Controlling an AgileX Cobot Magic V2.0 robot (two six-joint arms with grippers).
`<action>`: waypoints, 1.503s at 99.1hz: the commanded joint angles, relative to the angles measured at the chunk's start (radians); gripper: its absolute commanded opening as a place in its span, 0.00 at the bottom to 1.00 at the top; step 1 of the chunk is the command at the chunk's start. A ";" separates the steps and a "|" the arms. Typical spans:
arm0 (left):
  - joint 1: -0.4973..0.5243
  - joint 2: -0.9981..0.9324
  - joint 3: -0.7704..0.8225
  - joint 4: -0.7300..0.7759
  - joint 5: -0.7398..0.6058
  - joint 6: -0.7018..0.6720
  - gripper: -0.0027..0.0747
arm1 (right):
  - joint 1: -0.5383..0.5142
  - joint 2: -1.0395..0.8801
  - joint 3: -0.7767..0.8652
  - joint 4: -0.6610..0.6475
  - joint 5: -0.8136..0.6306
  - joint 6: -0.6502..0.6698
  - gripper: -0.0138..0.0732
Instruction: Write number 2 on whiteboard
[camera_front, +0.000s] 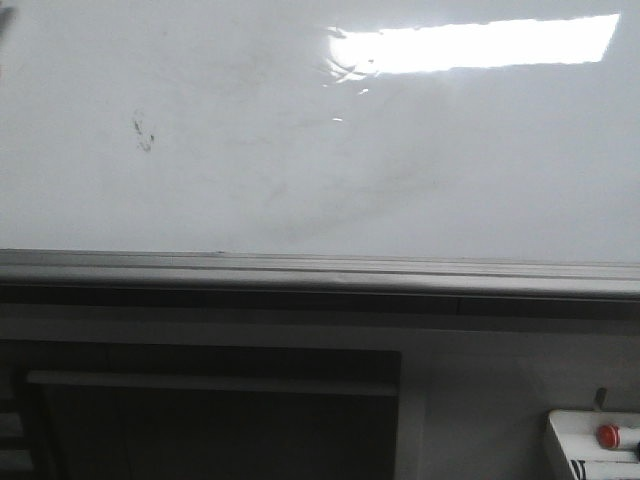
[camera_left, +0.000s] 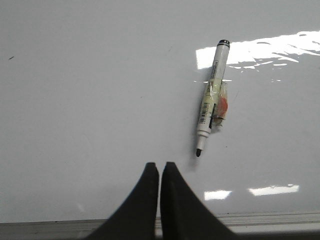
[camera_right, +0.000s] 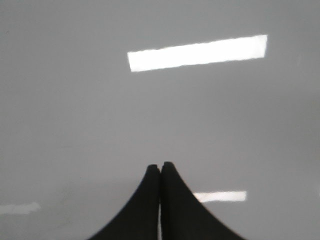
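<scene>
- Two claws show in our wrist views: the left claw (camera_left: 159, 167) and the right claw (camera_right: 160, 167) both have fingertips pressed together, gripping nothing.
- We see the whiteboard (camera_front: 300, 180) lying flat, with only small dark smudges (camera_front: 143, 133).
- A marker (camera_left: 211, 102) lies uncapped on the whiteboard, near our left claw.

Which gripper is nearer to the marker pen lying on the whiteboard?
Left. The left gripper is shut, with the marker lying on the whiteboard just ahead of its fingertips. The right gripper, also shut, faces bare board, with no marker in its view.
</scene>
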 joint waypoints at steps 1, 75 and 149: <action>-0.001 -0.028 0.029 -0.007 -0.079 -0.007 0.01 | -0.005 -0.018 0.028 -0.010 -0.084 -0.003 0.08; -0.001 0.144 -0.459 -0.157 0.251 -0.006 0.01 | 0.059 0.136 -0.480 0.085 0.397 -0.025 0.08; -0.001 0.429 -0.647 -0.091 0.441 -0.006 0.01 | 0.106 0.408 -0.642 0.085 0.653 -0.102 0.08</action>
